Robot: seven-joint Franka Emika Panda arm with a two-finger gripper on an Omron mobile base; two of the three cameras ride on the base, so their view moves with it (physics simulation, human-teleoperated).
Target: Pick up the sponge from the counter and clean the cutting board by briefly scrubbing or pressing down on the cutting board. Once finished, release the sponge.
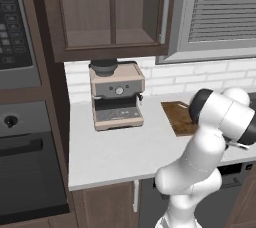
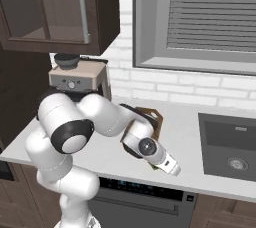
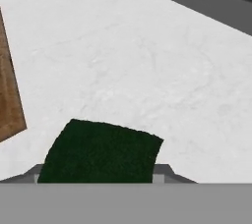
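Observation:
The sponge (image 3: 98, 152) shows its dark green top low in the hand view, on or just over the light counter (image 3: 147, 56). My gripper (image 3: 98, 176) straddles it, one grey fingertip (image 3: 33, 174) against each side, so it looks shut on the sponge. The brown cutting board (image 3: 10, 100) runs along the left edge of that view, apart from the sponge. From the right base, the hand (image 2: 172, 167) hangs low near the counter's front edge, in front of the board (image 2: 152, 117). From the left base, the board (image 1: 176, 114) lies partly behind my arm.
A coffee machine (image 1: 116, 94) stands on the counter (image 1: 115, 147) left of the board, against the tiled wall. A dark sink (image 2: 230, 147) is set into the counter to the right. Wall cabinets (image 1: 112, 12) hang overhead, and an oven stack (image 1: 20, 122) closes the left.

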